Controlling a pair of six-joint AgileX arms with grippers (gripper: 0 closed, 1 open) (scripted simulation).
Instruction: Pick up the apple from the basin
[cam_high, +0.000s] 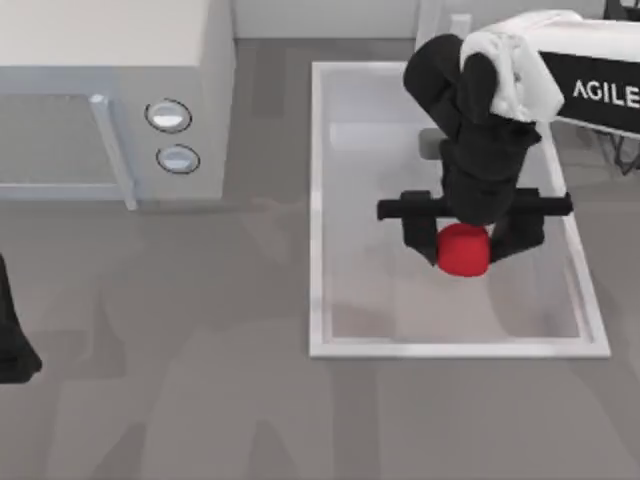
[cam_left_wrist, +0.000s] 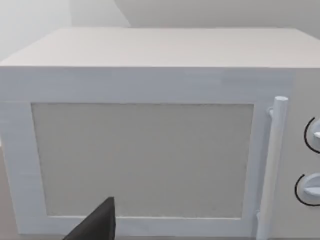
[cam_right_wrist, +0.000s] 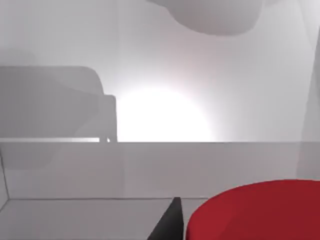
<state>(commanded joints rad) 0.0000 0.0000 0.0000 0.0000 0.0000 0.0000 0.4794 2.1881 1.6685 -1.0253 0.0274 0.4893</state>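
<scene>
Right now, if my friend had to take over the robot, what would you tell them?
Right gripper: down inside the basin, fingers either side of the apple; whether it has closed is unclear.
Left gripper: parked at the table's left edge, facing the microwave.
Apple: in the basin's middle, by the right wrist camera.
Done: reaching the apple.
Left: confirm the grip, then lift the apple out.

The top camera looks straight down on the surface (cam_high: 200, 400), taking in the microwave (cam_high: 110, 90) at left and the basin (cam_high: 318, 200) at right. The left wrist camera faces the microwave's door (cam_left_wrist: 142, 160) from close by. The right wrist camera sits low inside the basin, right against the apple (cam_right_wrist: 260, 212).
</scene>
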